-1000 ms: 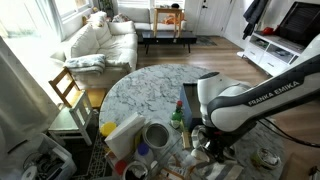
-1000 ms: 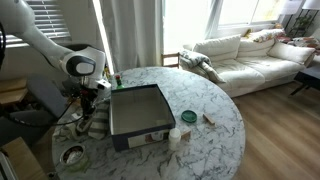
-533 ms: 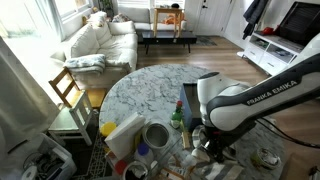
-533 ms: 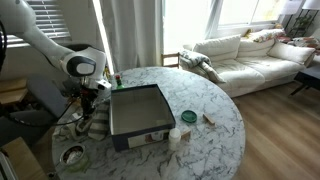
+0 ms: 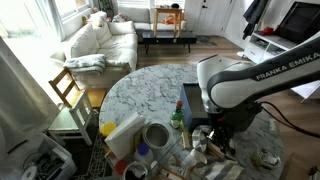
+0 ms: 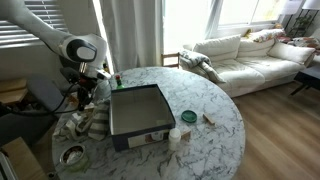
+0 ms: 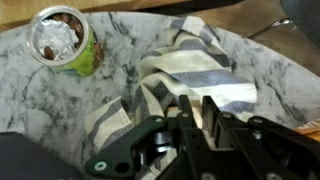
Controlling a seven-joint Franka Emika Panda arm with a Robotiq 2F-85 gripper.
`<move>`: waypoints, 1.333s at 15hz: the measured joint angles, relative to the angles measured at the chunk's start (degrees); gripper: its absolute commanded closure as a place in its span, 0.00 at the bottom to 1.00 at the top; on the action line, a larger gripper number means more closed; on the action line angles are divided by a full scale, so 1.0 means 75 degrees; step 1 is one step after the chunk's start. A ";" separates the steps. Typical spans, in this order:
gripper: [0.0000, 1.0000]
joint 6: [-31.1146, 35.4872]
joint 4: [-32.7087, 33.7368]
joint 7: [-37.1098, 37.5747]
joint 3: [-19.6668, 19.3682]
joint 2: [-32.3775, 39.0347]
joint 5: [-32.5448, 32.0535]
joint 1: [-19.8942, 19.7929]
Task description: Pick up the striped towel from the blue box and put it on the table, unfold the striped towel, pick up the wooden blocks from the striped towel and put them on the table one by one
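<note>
The striped towel (image 7: 205, 75) lies crumpled and partly spread on the marble table (image 7: 40, 100), right under my gripper (image 7: 195, 108). The fingers stand close together with a thin pale wooden block (image 7: 197, 112) pinched between them. In an exterior view my gripper (image 6: 86, 90) hangs above the towel (image 6: 80, 122), beside the blue box (image 6: 137, 108), which shows its grey inside. In an exterior view the arm hides only part of the towel (image 5: 205, 160), and the gripper (image 5: 214, 132) sits just over it.
A green cup with a foil top (image 7: 62, 42) stands close to the towel. A green lid (image 6: 188, 117), a small wooden piece (image 6: 209, 120) and a white bottle (image 6: 175, 137) sit past the box. The cup stands near the table's edge.
The arm has risen from low over the towel to clearly higher. The jaws have stayed shut.
</note>
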 measured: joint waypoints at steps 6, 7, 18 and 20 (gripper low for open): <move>0.96 -0.2429 0.0069 -0.0760 -0.0087 -0.0577 -0.0318 -0.0186; 0.96 -0.2648 0.0019 -0.0950 -0.0106 -0.0632 -0.0425 -0.0219; 0.82 -0.1324 -0.1349 -0.1561 -0.0335 -0.0766 -0.2037 -0.0529; 0.96 -0.1310 -0.1348 -0.1556 -0.0335 -0.0779 -0.2038 -0.0529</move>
